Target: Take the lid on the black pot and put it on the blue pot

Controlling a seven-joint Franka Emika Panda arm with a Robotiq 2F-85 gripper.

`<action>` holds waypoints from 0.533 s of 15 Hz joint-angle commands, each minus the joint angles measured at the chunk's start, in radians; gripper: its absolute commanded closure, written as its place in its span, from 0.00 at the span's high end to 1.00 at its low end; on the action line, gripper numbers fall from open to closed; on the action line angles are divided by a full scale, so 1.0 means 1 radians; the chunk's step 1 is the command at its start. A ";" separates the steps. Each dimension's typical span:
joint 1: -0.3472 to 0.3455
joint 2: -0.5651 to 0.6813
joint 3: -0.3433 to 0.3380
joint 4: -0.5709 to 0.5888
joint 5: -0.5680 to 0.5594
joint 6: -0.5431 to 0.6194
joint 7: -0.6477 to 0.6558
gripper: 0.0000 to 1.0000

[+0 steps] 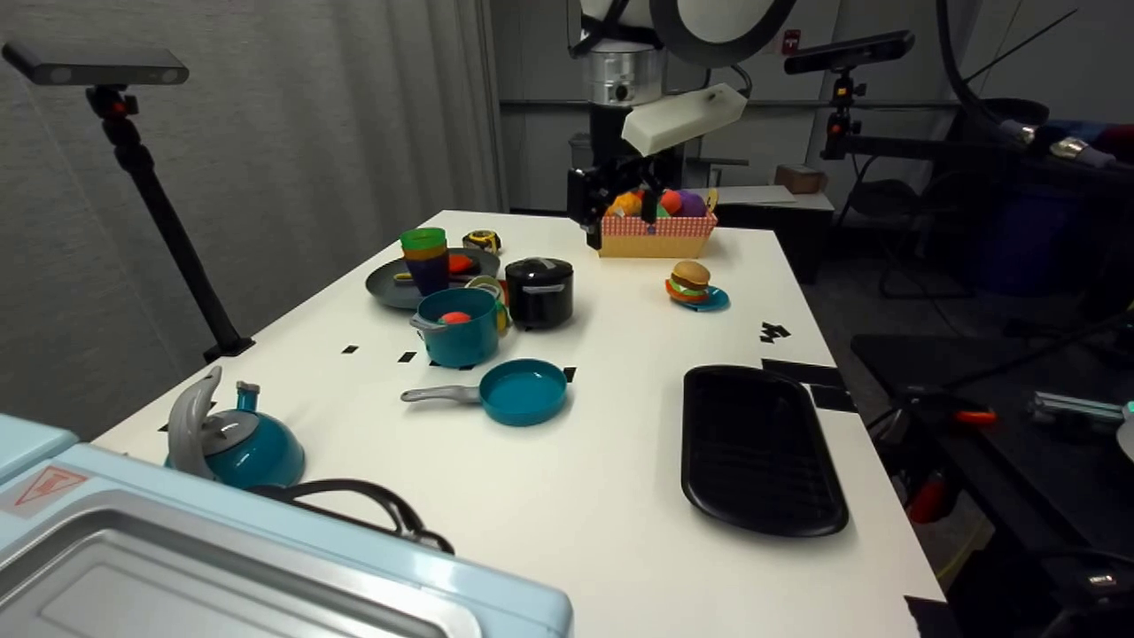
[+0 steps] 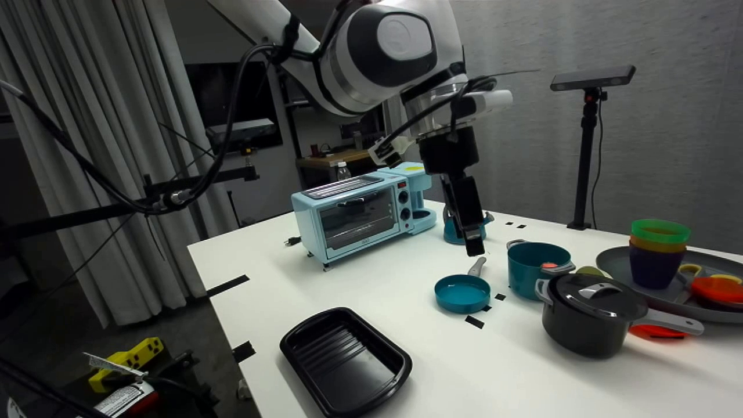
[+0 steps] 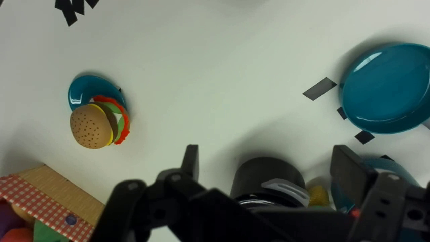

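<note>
The black pot [image 1: 542, 308] stands on the table in both exterior views [image 2: 580, 331]. The lid [image 2: 599, 296], dark and shiny with a grey handle on top, sits on it; it also shows in an exterior view [image 1: 538, 265]. The blue pot [image 1: 461, 341] stands beside it without a cover, a red thing inside; it also shows in an exterior view [image 2: 531, 270]. My gripper [image 3: 266, 148] is open and empty, raised above the table. In the wrist view the black pot [image 3: 265, 173] shows between the fingers, with most of the lid [image 3: 255, 202] hidden behind the gripper body.
A teal frying pan [image 1: 523, 392] lies near the blue pot. A grey pan [image 2: 615, 264] with stacked cups [image 2: 656, 261] stands beside the pots. A black tray [image 1: 757, 452], toy burger [image 1: 689, 282], basket [image 1: 656, 244], kettle [image 1: 257, 452] and toaster oven [image 2: 360, 220] are also on the table.
</note>
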State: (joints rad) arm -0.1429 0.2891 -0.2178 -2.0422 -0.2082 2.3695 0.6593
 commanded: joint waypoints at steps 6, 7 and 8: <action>-0.128 0.164 -0.015 0.219 0.166 -0.033 -0.385 1.00; -0.146 0.179 -0.009 0.246 0.188 -0.035 -0.451 1.00; -0.164 0.192 0.001 0.271 0.214 -0.040 -0.518 1.00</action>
State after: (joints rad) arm -0.2483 0.4212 -0.2508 -1.8800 -0.0743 2.3655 0.3249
